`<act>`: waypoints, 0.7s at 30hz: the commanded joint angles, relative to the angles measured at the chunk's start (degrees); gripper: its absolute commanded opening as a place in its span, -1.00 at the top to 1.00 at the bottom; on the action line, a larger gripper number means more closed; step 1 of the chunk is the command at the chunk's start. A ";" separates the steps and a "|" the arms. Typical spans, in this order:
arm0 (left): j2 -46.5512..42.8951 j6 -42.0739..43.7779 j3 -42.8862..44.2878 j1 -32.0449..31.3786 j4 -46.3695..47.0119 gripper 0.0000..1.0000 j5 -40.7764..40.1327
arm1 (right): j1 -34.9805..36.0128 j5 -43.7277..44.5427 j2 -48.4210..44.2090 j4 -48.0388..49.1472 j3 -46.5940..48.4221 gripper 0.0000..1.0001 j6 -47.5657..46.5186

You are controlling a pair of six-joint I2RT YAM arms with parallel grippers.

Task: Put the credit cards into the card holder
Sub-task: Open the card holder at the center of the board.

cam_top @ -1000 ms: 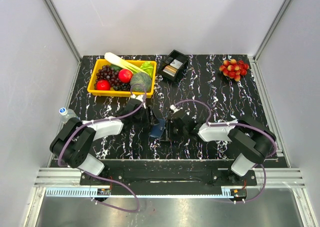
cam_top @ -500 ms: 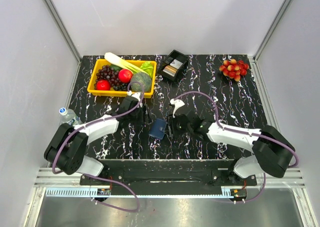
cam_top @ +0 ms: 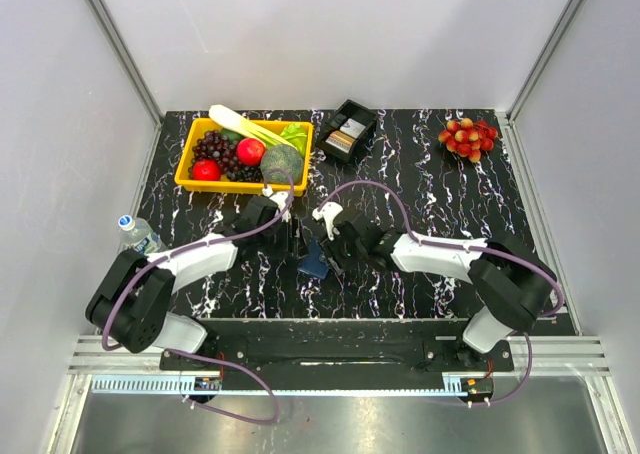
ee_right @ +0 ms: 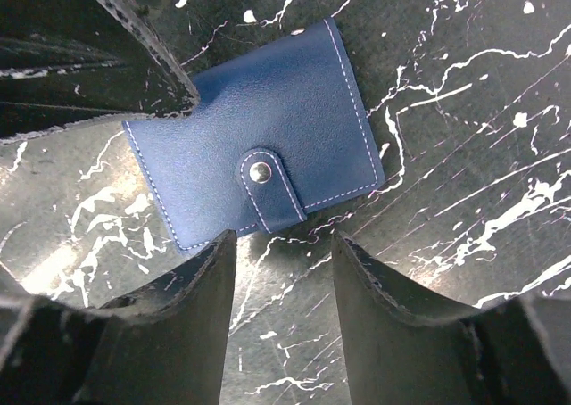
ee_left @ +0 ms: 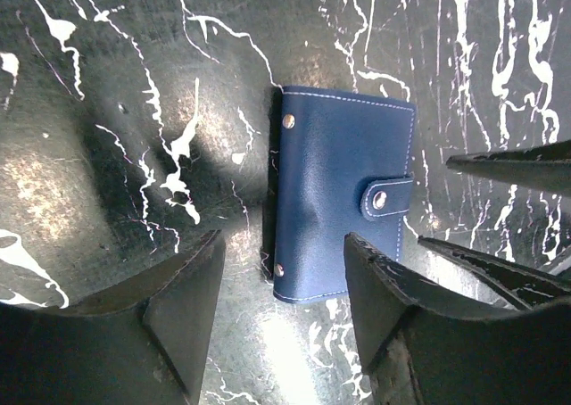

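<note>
The card holder [cam_top: 313, 264], dark blue and closed with its snap strap fastened, lies flat on the table near the front centre. It also shows in the left wrist view [ee_left: 335, 200] and the right wrist view [ee_right: 259, 169]. My left gripper [cam_top: 299, 242] is open just left of it, its jaws [ee_left: 281, 307] empty above the holder's near edge. My right gripper [cam_top: 333, 251] is open just right of it, empty [ee_right: 284, 276], by the strap side. The credit cards [cam_top: 345, 134], tan and white-grey, lie in the black tray [cam_top: 360, 114] at the back.
A yellow basket [cam_top: 188, 182] of fruit and vegetables stands at the back left. A bunch of red grapes [cam_top: 467, 137] lies at the back right. A plastic bottle [cam_top: 135, 230] lies at the left table edge.
The right gripper has moved left, back up to the card holder's right side. The left gripper has moved right, close to its left side. The holder lies shut between them.
</note>
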 commanded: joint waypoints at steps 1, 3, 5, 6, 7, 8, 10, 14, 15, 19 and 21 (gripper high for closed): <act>2.01 1.32 -0.30 -0.66 0.28 -0.16 0.74 | -0.40 -0.67 1.26 1.48 2.62 -0.07 -6.93; 2.46 0.97 -0.65 -0.83 0.10 -0.14 0.04 | -0.40 -2.34 1.97 2.09 2.97 -0.08 -6.84; 3.59 0.70 -0.74 -0.92 -0.08 -0.11 -0.05 | -0.40 -3.05 2.84 3.58 2.63 -0.09 -6.58; 4.03 0.70 -0.74 -1.01 -0.34 -0.10 -0.14 | -0.40 -2.96 3.37 3.85 2.54 -0.09 -6.75; 4.56 0.79 -0.74 -1.01 -0.25 -0.07 0.03 | -0.40 -3.14 3.72 3.85 2.54 -0.09 -6.93; 5.00 0.79 -0.91 -1.18 -0.34 -0.03 0.03 | -0.40 -3.22 4.08 6.12 2.36 -0.09 -7.10; 5.62 0.70 -1.09 -1.36 -0.34 -0.02 0.04 | -0.40 -3.14 4.78 6.84 2.10 -0.09 -7.28; 6.93 0.97 -1.09 -1.54 -0.34 0.02 0.12 | -0.40 -2.61 6.27 7.37 2.27 -0.11 -7.81; 7.20 1.05 -1.00 -1.54 -0.43 0.03 0.04 | -0.40 -2.44 6.45 7.46 2.27 -0.12 -7.72; 7.91 1.58 -0.83 -1.62 -0.69 0.10 0.03 | -0.40 -1.64 8.03 7.72 2.62 -0.10 -8.42; 7.99 1.76 -0.83 -1.54 -0.78 0.13 -0.14 | -0.40 -2.08 9.52 7.11 3.32 -0.07 -8.42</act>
